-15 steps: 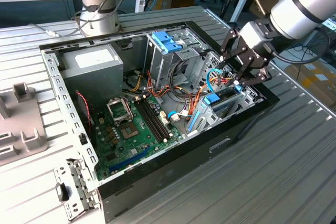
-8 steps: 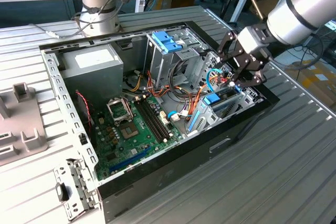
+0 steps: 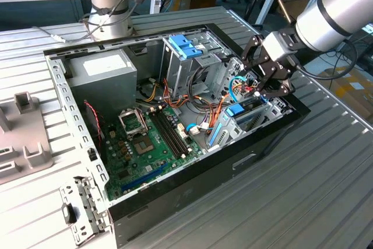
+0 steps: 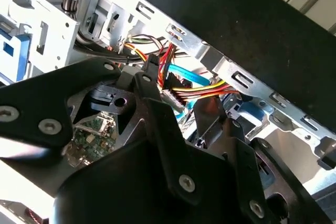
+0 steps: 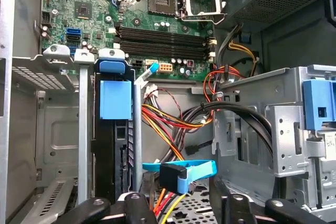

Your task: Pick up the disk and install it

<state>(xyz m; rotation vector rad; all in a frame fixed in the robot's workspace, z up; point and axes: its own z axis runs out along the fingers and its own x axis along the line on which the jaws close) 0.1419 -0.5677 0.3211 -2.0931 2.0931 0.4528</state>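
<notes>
The disk (image 5: 112, 145) is a dark flat drive with a bright blue end tab. It stands on edge in a metal bay slot at the case's end on the exterior view's right, where the disk's blue tab (image 3: 235, 111) shows. My gripper (image 3: 260, 80) hovers just above and behind that bay, over a bundle of cables. Its fingers (image 5: 131, 203) are spread apart, so it is open. A black connector (image 5: 173, 176) on a thin blue cable lies between them, and whether they touch it I cannot tell. In the second wrist view, a connector with coloured wires (image 4: 173, 97) sits between the dark fingers (image 4: 149, 74).
The open computer case (image 3: 192, 173) lies on a slatted metal table. Inside are the green motherboard (image 3: 145, 144), a grey power supply (image 3: 102, 71), and a tall metal cage with a light blue latch (image 3: 185, 46). Loose orange and red wires (image 5: 173, 121) cross the bay area.
</notes>
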